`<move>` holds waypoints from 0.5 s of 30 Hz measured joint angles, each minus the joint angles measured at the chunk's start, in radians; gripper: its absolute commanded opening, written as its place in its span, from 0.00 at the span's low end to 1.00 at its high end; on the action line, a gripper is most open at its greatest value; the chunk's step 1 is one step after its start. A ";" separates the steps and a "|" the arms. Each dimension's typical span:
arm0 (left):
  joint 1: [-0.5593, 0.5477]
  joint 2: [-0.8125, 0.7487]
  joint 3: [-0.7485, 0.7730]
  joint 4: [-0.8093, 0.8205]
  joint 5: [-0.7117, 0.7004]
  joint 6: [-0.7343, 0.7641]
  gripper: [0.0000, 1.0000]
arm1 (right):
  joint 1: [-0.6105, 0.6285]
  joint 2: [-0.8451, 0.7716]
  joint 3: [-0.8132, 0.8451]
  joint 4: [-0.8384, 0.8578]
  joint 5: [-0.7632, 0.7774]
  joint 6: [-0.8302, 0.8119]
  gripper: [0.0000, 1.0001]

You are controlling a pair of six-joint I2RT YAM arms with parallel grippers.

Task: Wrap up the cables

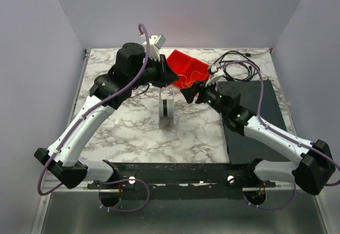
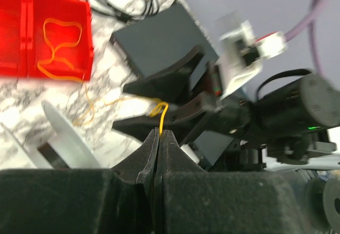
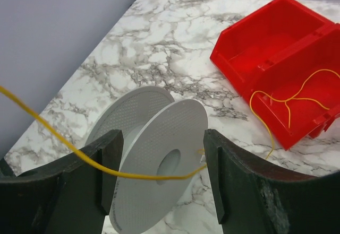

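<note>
The left arm's black two-finger gripper point(image 2: 159, 138) has its jaws pressed together on a thin yellow-orange wire point(image 2: 162, 120). The wire runs across the grey-veined marble table point(image 2: 114, 72) into a red plastic bin point(image 2: 79, 11), where it lies in loose loops. A white plastic spool point(image 2: 66, 138) stands at lower left. Beyond, the right arm's black gripper point(image 2: 122, 106), blurred, seems spread apart.

Yellow-orange wire point(image 3: 149, 176); red bin point(image 3: 255, 59); white spool point(image 3: 159, 133) (grey-veined marble table point(image 3: 159, 37)).

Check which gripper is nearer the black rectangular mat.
Right. The right gripper hangs open just off the far-left corner of the black rectangular mat; the left gripper, pinching the thin yellow wire, sits further left.
</note>
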 measured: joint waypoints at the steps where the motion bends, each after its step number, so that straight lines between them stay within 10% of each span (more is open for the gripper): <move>1: 0.000 -0.015 -0.050 0.007 -0.008 -0.011 0.00 | 0.005 0.000 -0.005 0.018 0.013 0.004 0.66; 10: 0.000 -0.050 -0.266 0.056 -0.054 -0.073 0.00 | 0.045 0.005 -0.020 0.095 0.087 0.012 0.33; 15: 0.000 -0.071 -0.336 0.093 -0.087 -0.100 0.00 | 0.051 0.010 -0.020 0.067 0.131 0.002 0.30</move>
